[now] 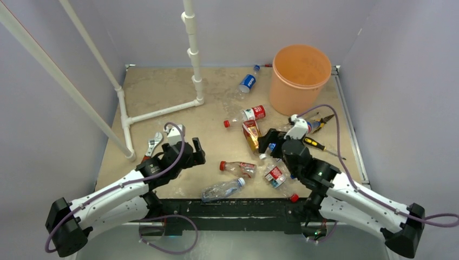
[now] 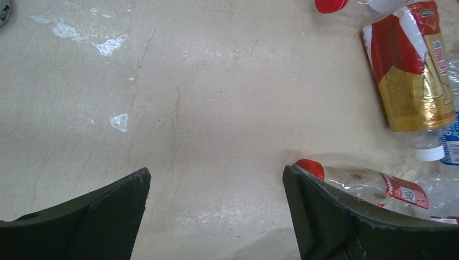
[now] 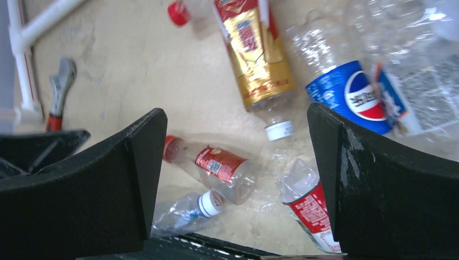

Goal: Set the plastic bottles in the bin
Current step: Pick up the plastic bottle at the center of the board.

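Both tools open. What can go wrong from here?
Under the right tool, the amber bottle, Pepsi bottle and crushed ones crowd together, so closing may catch two.
The left tool has the red-cap bottle beside one finger, not between; descending may shove it.
Pliers lie beside them and may snag.

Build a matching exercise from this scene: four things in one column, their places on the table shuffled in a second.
1 bin
2 wrench
3 gold-labelled bottle
4 pliers

A left, beside the white pipe
B table centre
C far right corner
D right side, just nearer than the bin

Pairs: 1-C, 2-A, 3-B, 4-D
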Tool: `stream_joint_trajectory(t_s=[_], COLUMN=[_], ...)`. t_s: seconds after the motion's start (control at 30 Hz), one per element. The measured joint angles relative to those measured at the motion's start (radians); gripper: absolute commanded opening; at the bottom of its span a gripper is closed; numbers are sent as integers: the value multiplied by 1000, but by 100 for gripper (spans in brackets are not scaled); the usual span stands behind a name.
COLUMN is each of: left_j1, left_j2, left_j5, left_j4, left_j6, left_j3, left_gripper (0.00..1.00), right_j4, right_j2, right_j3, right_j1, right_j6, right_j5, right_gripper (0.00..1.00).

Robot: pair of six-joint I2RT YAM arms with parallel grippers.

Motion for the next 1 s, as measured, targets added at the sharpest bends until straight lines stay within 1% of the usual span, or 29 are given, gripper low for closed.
stream_joint_trajectory(t_s=[0.07, 0.17, 0.23, 0.3, 0.37, 0.5, 0.67, 0.73, 0.8, 1.0], left_j1=[0, 0, 0, 0, 0, 0, 0, 0, 0, 0], left_j2=[-14, -17, -17, -17, -15, -8, -9, -18, -38, -84], left_j5=[5, 7, 7, 7, 8, 16, 35, 38, 39, 39], left_j4=[14, 39, 55, 71, 87, 113, 114, 113, 109, 103], left_j6=[-12, -26, -34, -43, -47, -60, -79, -85, -93, -106], left_j3=[-8, -8, -8, -8, -9, -10, -10, -14, -26, -55], left_gripper=[92, 92, 92, 92, 92, 92, 92, 92, 92, 92], right_j4=[-82, -153, -174, -175, -171, -147, -50, -14, 19, 90], right_j2=[-32, -77, -104, -116, -101, -18, 48, 68, 90, 133], right_j3=[42, 101, 135, 150, 161, 161, 70, 35, 1, -61], right_j1=[-8, -50, -128, -232, -342, -552, -789, -848, -882, -900], right_j6=[44, 98, 120, 126, 130, 147, 206, 236, 265, 318], right_j5=[72, 129, 134, 113, 58, -95, -312, -378, -432, -512], right_gripper=[99, 99, 99, 99, 99, 99, 99, 99, 99, 99])
